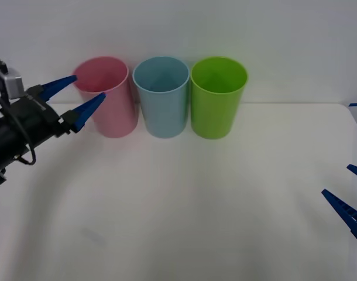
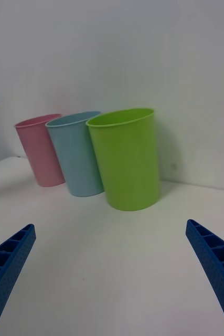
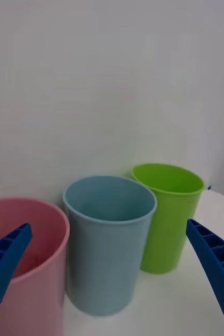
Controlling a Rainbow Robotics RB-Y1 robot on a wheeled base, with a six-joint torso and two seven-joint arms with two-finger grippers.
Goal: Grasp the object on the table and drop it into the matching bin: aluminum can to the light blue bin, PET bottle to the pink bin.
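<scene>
The left gripper [image 1: 81, 95], fingers apart and empty, hangs beside the pink bin [image 1: 108, 99] rim, while the right gripper [image 1: 349, 193] sits spread well above the table [image 1: 196, 205].

- We see bare table [image 1: 184, 216] in front of the cups.
- Pink cup [image 1: 108, 99], blue cup [image 1: 162, 99] and green cup [image 1: 216, 99] stand touching, a wall along the back.

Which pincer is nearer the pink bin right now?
Left. The left pincer hangs open beside the pink bin, near its rim. The right pincer sits open, well above the table's far right edge.
</scene>
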